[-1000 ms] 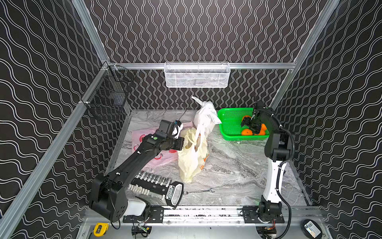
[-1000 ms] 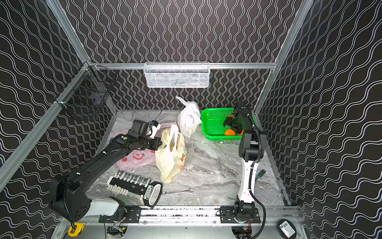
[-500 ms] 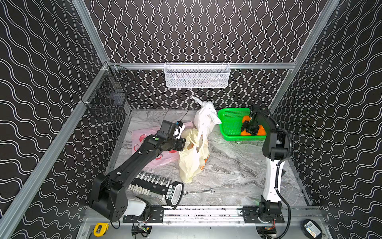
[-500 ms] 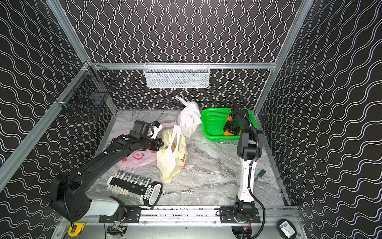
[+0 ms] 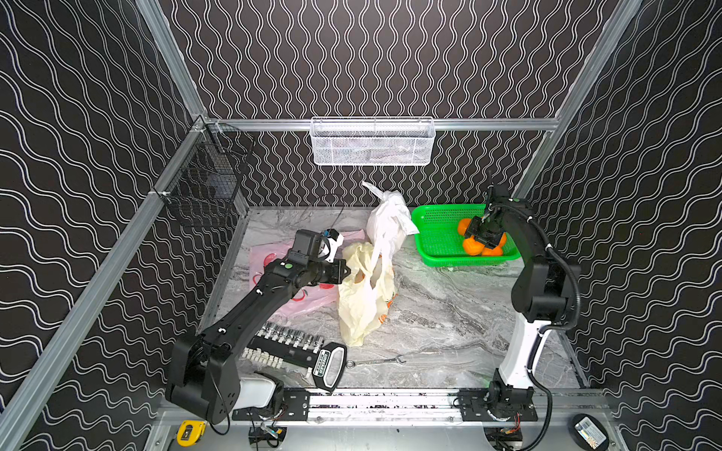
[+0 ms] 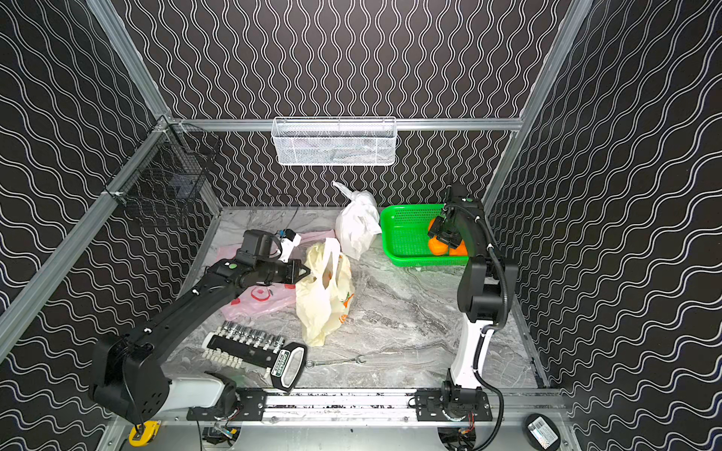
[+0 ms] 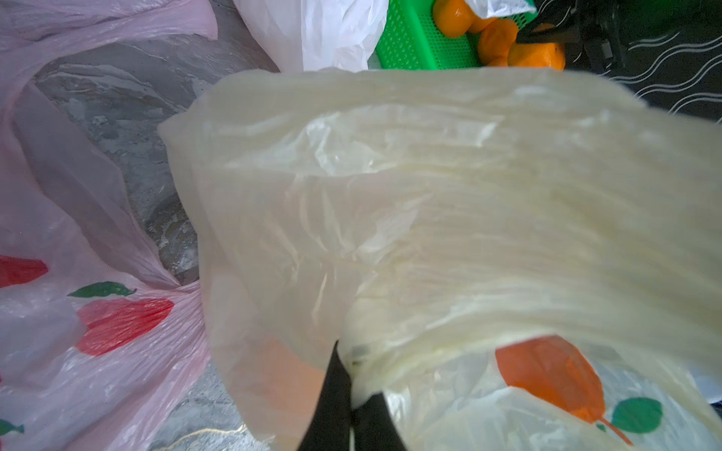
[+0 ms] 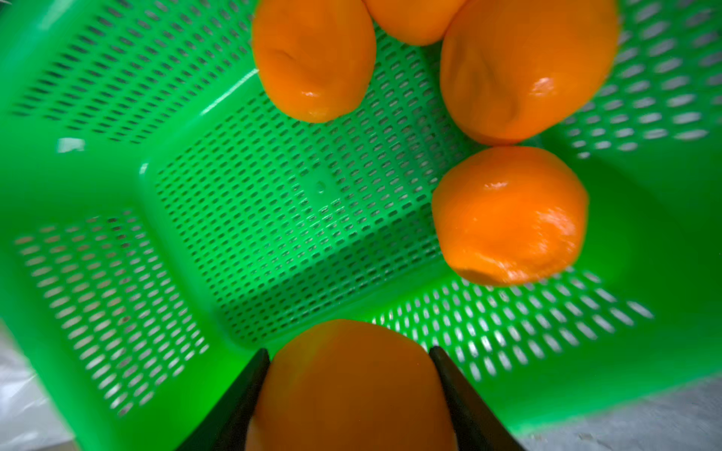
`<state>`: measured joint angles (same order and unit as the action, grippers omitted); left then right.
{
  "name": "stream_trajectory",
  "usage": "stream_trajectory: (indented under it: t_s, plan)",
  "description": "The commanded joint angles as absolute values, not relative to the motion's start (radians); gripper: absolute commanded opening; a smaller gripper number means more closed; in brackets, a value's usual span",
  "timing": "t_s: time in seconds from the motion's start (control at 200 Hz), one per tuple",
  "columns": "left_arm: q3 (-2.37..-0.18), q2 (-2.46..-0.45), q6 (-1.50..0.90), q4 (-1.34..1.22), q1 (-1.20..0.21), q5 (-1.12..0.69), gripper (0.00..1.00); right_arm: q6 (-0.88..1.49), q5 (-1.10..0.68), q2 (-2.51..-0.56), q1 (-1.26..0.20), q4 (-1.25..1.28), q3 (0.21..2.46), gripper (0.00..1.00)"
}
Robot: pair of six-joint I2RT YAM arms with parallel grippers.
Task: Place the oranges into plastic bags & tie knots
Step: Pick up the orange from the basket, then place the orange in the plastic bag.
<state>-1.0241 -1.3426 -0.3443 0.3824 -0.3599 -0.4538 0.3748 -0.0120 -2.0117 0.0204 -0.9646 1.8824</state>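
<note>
My left gripper (image 5: 345, 269) (image 7: 344, 353) is shut on a pinch of the rim of the yellowish plastic bag (image 5: 363, 300) (image 7: 429, 195), holding it upright at mid-table. My right gripper (image 8: 347, 353) (image 5: 483, 239) is rising above the green basket (image 5: 433, 213), its jaws closed against both sides of one orange (image 8: 351, 390). Several more oranges (image 8: 508, 214) (image 5: 472, 246) lie loose in the basket. The white bag (image 5: 388, 222) stands behind, with a knot (image 5: 371, 187) at its top. The pink bag (image 5: 273, 265) (image 7: 97, 312) lies flat under my left arm.
A socket set (image 5: 289, 345) and a wrench (image 5: 375, 362) lie near the front edge. A white mesh basket (image 5: 373, 142) hangs on the back wall and a black wire basket (image 5: 207, 187) on the left wall. The back wall stands close behind the green basket.
My right gripper's jaws have narrowed onto an orange in the basket. The left arm and the yellowish bag have barely shifted.
</note>
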Motion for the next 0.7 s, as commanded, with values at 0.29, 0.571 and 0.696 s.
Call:
stream_trajectory:
  t_s: [0.29, 0.571, 0.696]
  plan:
    - [-0.990, -1.349, -0.441, 0.223, -0.307, -0.619, 0.00, 0.460, -0.347, -1.476, -0.358, -0.701, 1.545, 0.43]
    - [-1.003, -1.363, -0.426, 0.216, -0.304, -0.657, 0.00, 0.532, -0.465, -1.492, -0.620, -0.489, 1.485, 0.43]
    - [-0.999, -1.354, -0.418, 0.209, -0.303, -0.676, 0.00, 0.533, -0.511, -1.564, -0.658, -0.441, 1.526, 0.43]
